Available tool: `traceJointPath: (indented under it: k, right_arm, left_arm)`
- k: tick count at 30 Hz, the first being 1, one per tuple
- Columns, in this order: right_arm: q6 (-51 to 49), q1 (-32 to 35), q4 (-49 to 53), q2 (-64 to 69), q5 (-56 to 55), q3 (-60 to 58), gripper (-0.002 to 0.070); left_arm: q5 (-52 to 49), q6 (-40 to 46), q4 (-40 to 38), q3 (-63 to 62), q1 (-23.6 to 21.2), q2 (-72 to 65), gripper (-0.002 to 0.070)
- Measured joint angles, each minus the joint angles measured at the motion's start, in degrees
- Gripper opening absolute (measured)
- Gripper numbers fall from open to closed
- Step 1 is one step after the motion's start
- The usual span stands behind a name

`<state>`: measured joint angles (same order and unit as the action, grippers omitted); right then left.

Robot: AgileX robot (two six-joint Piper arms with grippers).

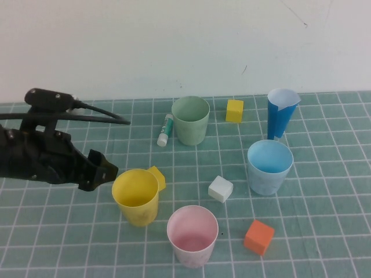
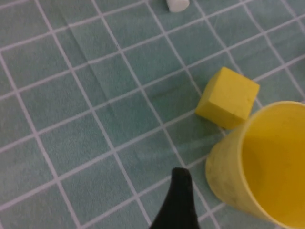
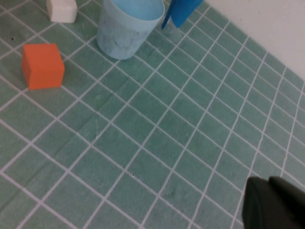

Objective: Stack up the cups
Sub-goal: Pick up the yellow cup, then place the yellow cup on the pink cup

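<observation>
Four cups stand upright and apart on the green grid mat: a yellow cup (image 1: 136, 196) at the front left, a pale pink cup (image 1: 192, 234) at the front middle, a light blue cup (image 1: 269, 167) on the right and a pale green cup (image 1: 191, 119) at the back. My left gripper (image 1: 102, 168) is open, well above the mat and just left of the yellow cup, not touching it. In the left wrist view one dark finger (image 2: 179, 195) sits beside the yellow cup (image 2: 259, 164); the other finger is out of frame. My right gripper (image 3: 274, 202) is shut over bare mat, away from the light blue cup (image 3: 127, 26).
A tall dark-blue cone (image 1: 281, 113) stands behind the light blue cup. Small blocks lie about: a yellow one (image 1: 157, 177) against the yellow cup, a white one (image 1: 220, 189), an orange one (image 1: 258, 237) and a yellow one (image 1: 234, 110). A green-and-white marker (image 1: 166, 130) lies left of the green cup.
</observation>
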<state>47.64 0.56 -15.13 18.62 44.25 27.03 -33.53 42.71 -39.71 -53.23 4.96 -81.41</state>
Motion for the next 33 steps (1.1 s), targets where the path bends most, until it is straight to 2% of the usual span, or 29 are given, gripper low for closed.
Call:
traceJointPath:
  k: [5,9,12,15,17,20,22,27,33]
  right_arm:
    - [0.1,0.0,0.0,0.0,0.0,0.0,-0.0001]
    - [0.1,0.0,0.0,0.0,0.0,0.0,-0.0001]
    - [0.1,0.0,0.0,0.0,0.0,0.0,-0.0001]
    - [0.1,0.0,0.0,0.0,0.1,0.0,-0.0001]
    - [0.1,0.0,0.0,0.0,0.3,0.0,-0.0001]
    - [0.1,0.0,-0.1,0.0,0.5,0.0,-0.0001]
    - [0.1,0.0,-0.2,0.0,0.5,0.0,-0.0001]
    - [0.1,0.0,-0.2,0.0,0.6,0.0,-0.0001]
    - [0.1,0.0,-0.3,0.0,0.7,0.0,-0.0001]
  left_arm:
    - [0.7,2.2,-2.7,-1.9,0.0,-7.4,0.0545]
    - [1.9,5.0,-3.2,-2.6,2.3,-11.1,0.0545]
    - [3.8,6.0,-2.6,-2.7,4.9,-13.2,0.0498]
    - [5.6,6.1,-1.0,-2.7,6.6,-14.1,0.0328]
    - [6.0,6.2,-0.6,-3.0,6.9,-14.2,0.0157]
    - [5.1,5.4,-0.5,-4.6,6.9,-14.2,0.0052]
    - [3.3,2.8,-0.5,-6.2,6.9,-14.2,0.0026]
    - [-2.1,-2.0,-0.5,-9.9,7.5,-11.0,0.0017]
    - [-6.1,-2.2,0.2,-11.5,12.4,-3.8,0.0017]
